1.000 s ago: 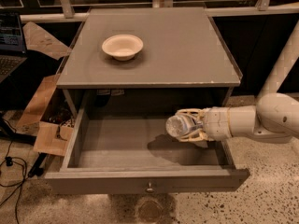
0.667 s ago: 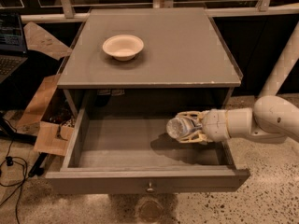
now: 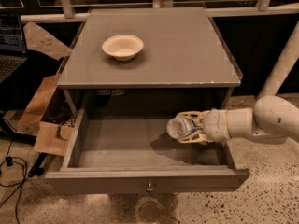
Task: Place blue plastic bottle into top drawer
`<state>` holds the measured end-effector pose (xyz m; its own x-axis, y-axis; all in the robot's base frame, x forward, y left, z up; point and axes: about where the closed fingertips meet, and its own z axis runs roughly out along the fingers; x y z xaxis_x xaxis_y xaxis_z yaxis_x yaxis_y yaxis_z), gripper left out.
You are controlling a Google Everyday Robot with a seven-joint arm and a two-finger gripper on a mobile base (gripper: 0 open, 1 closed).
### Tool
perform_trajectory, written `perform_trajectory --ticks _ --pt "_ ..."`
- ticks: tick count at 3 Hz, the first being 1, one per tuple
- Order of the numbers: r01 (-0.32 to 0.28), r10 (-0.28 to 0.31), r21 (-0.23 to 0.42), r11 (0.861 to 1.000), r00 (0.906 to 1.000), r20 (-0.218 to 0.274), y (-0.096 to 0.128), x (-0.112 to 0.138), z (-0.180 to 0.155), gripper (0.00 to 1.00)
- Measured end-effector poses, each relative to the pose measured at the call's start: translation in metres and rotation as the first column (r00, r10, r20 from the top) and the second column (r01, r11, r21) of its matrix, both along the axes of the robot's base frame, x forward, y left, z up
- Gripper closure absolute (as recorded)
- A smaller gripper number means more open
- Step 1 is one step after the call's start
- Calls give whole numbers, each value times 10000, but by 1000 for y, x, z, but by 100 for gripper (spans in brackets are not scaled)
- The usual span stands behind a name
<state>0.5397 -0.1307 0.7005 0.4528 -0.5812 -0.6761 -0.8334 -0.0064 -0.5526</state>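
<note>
The top drawer (image 3: 140, 178) is pulled open below the grey cabinet top, its knob (image 3: 149, 187) centred on the front. My gripper (image 3: 187, 127) reaches in from the right over the drawer's right half. Its cream fingers (image 3: 192, 116) are opening around the blue plastic bottle (image 3: 178, 127), which lies on its side with its end pointing left, a little above the drawer floor. A dark shadow lies under it. The bottle's label is partly hidden by the fingers.
A cream round bowl (image 3: 123, 46) sits on the cabinet top (image 3: 187, 55) at the back left. Cardboard boxes (image 3: 49, 134) and cables lie on the floor at the left. A white post (image 3: 282, 62) leans at the right.
The gripper with the bottle has moved slightly lower into the drawer. Nothing else has moved.
</note>
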Motion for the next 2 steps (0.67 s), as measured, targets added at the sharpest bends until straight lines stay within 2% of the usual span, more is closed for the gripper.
perform_trajectory --ticks 2 --pt "-1 1 0 10000 10000 0 0 0 0 12"
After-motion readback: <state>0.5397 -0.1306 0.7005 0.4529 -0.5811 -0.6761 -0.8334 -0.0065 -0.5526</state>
